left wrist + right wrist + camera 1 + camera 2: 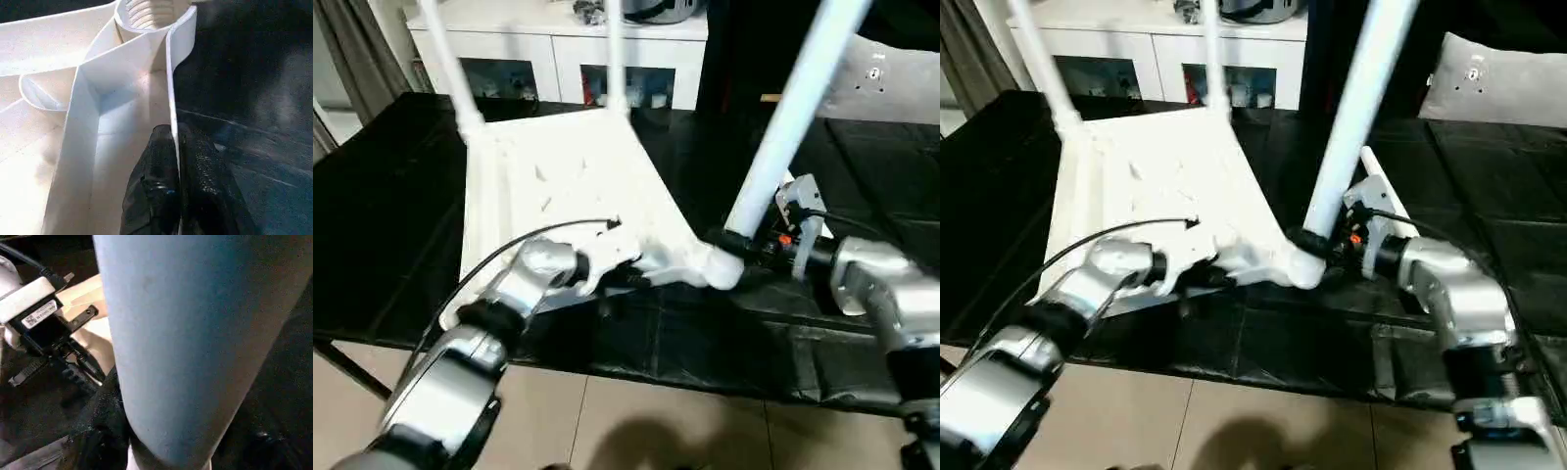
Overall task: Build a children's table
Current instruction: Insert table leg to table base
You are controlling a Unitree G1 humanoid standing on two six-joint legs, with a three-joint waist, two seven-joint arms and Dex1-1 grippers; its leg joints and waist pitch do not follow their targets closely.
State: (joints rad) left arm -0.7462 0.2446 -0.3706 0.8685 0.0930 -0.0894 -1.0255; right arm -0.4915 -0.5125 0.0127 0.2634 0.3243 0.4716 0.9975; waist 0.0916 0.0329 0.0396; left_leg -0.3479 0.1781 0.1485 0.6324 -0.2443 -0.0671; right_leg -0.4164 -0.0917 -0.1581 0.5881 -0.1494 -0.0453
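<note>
The children's table top [568, 186] lies upside down on the black work table, ribbed underside up. Two white legs [450, 69] [615, 59] stand in its far corners. A third leg [793, 117] leans up and to the right from the near right corner socket [720, 269]. My right gripper [736, 242] is shut on this leg just above its base, and the leg looms close in the right wrist view [195, 333]. My left gripper [175, 134] is shut on the top's thin near rim wall [171, 73], a short way from a threaded corner socket [146, 14].
The black work table [391, 196] ends at a front edge just below my forearms, with tiled floor [636, 431] beyond. A white cabinet [558, 49] stands behind the table. A grey panel [891, 78] lies at the back right.
</note>
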